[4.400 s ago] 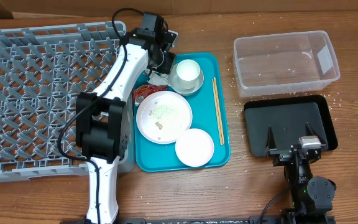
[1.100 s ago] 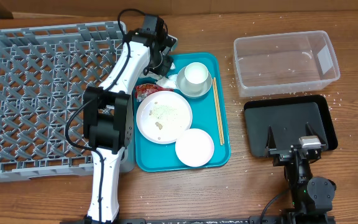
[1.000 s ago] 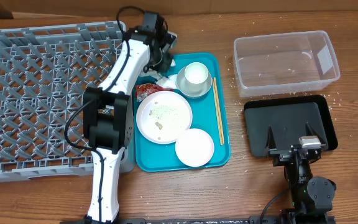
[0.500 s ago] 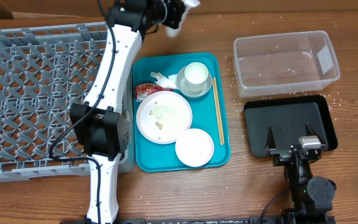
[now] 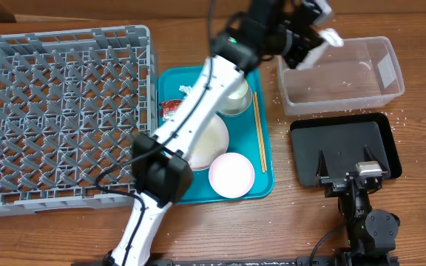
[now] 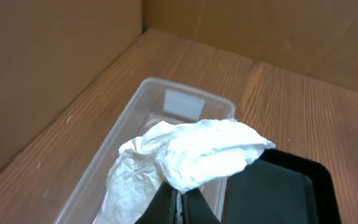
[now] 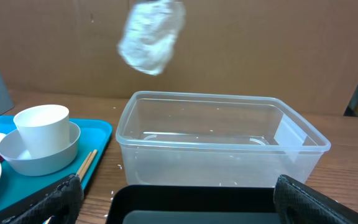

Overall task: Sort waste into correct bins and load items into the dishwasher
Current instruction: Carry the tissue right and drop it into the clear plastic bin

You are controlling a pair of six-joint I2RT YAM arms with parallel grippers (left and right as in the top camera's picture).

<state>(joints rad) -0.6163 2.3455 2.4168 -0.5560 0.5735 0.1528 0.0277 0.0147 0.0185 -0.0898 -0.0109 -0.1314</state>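
My left gripper [image 5: 318, 29] is shut on a crumpled white tissue [image 5: 330, 36] and holds it in the air over the left end of the clear plastic tub [image 5: 379, 94]. The left wrist view shows the tissue [image 6: 191, 155] pinched at the fingertips [image 6: 178, 200] above the tub [image 6: 185, 102]. The right wrist view shows the tissue [image 7: 151, 34] hanging above the tub [image 7: 222, 146]. My right gripper [image 5: 345, 168] is open over the black tray [image 5: 346, 137]. On the teal tray [image 5: 266, 177] are a red wrapper [image 5: 170, 109], small white dish [image 5: 231, 174], chopsticks [image 5: 259, 133], cup [image 7: 41, 129] in the metal bowl [image 7: 39, 155].
The grey dish rack [image 5: 58, 111] fills the left of the table. My left arm [image 5: 198, 111] stretches across the teal tray and hides most of the white plate. Loose rice grains [image 5: 278, 81] lie on the wood around the tub.
My left gripper has carried the tissue from above the teal tray's back left corner to the right, over the clear tub. The right arm has not moved.
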